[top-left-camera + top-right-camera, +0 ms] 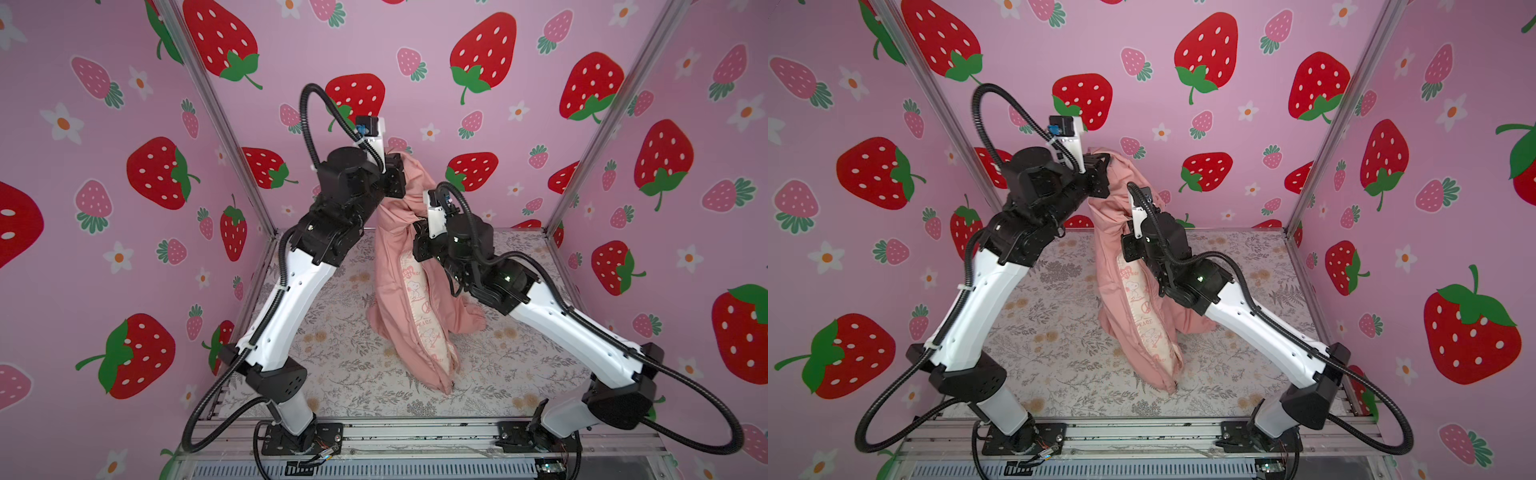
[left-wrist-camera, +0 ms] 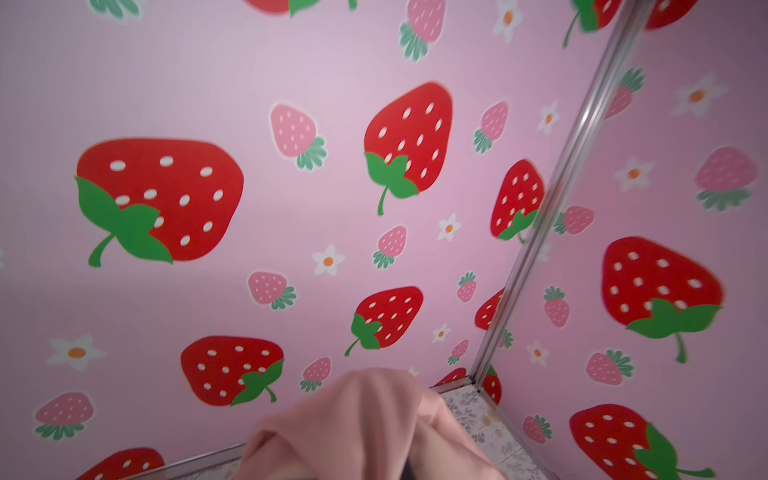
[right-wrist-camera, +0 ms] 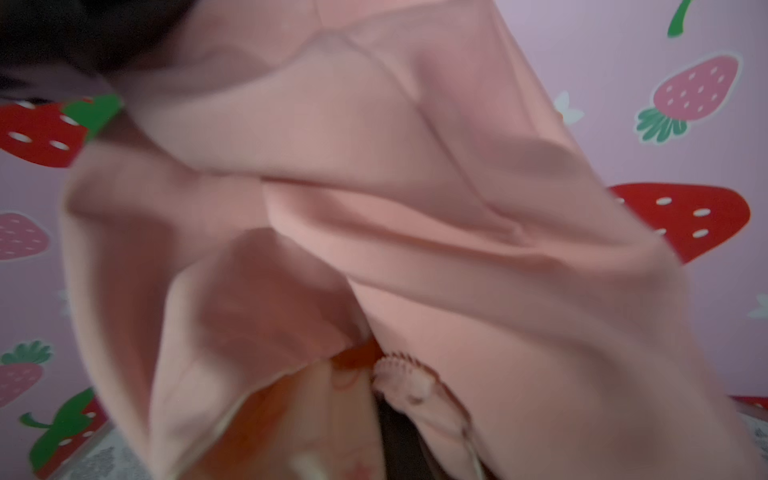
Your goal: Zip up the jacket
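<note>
The salmon-pink jacket (image 1: 390, 266) hangs upright in both top views, stretched from high up down to the floral table (image 1: 353, 361), where its lower end rests. Its front gapes and shows cream printed lining (image 1: 419, 299). My left gripper (image 1: 397, 172) is shut on the jacket's top end. Lower down, my right gripper (image 1: 419, 247) is shut on the front edge. In the left wrist view pink fabric (image 2: 365, 424) covers the jaws. The right wrist view is filled by the jacket (image 3: 415, 187), with zipper teeth (image 3: 399, 365) by a dark finger (image 3: 399, 432).
Strawberry-print walls (image 1: 478, 54) close in the back and both sides, with metal corner posts (image 1: 232, 137) (image 1: 602, 137). Both arm bases stand on aluminium rails (image 1: 415, 436) along the front edge. A sleeve bunches on the table (image 1: 469, 320) to the right of the jacket.
</note>
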Robot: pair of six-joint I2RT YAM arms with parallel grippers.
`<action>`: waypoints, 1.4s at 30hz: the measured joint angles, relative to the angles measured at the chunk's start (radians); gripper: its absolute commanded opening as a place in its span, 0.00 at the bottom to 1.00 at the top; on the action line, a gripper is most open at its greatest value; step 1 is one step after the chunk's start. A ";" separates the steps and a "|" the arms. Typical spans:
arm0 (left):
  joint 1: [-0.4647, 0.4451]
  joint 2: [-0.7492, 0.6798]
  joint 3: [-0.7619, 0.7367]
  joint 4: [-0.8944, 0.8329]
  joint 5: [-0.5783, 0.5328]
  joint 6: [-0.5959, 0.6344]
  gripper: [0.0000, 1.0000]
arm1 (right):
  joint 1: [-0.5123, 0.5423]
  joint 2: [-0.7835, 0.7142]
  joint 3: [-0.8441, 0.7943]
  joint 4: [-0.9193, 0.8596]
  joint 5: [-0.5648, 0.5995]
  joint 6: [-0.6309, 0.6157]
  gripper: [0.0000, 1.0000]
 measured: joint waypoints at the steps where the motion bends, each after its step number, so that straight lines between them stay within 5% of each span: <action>1: 0.019 0.050 0.001 -0.006 -0.005 -0.006 0.00 | -0.045 0.052 0.012 -0.019 -0.042 0.021 0.00; 8: 0.171 0.420 0.172 -0.122 -0.008 -0.079 0.04 | -0.196 0.456 0.222 -0.117 -0.244 0.094 0.00; 11: 0.228 0.557 0.293 -0.171 -0.006 -0.120 0.38 | -0.217 0.642 0.425 -0.167 -0.306 0.113 0.18; 14: 0.279 0.608 0.315 -0.195 0.010 -0.179 0.57 | -0.235 0.771 0.596 -0.204 -0.359 0.140 0.41; 15: 0.292 0.612 0.315 -0.208 0.015 -0.198 0.84 | -0.240 0.792 0.628 -0.213 -0.373 0.143 0.47; 16: 0.310 0.610 0.307 -0.215 0.021 -0.215 0.99 | -0.246 0.806 0.646 -0.218 -0.386 0.153 0.53; 19: 0.340 0.545 0.203 -0.203 0.031 -0.248 0.99 | -0.267 0.800 0.649 -0.232 -0.404 0.156 0.64; 27: 0.330 0.228 -0.181 -0.152 0.084 -0.318 0.99 | -0.288 0.555 0.424 -0.237 -0.369 0.125 0.69; 35: 0.328 -0.213 -0.770 -0.030 0.204 -0.445 0.99 | -0.360 0.138 -0.067 -0.160 -0.341 0.135 0.77; 42: 0.315 -0.510 -1.337 0.078 0.353 -0.593 0.99 | -0.531 -0.054 -0.596 -0.043 -0.398 0.182 0.78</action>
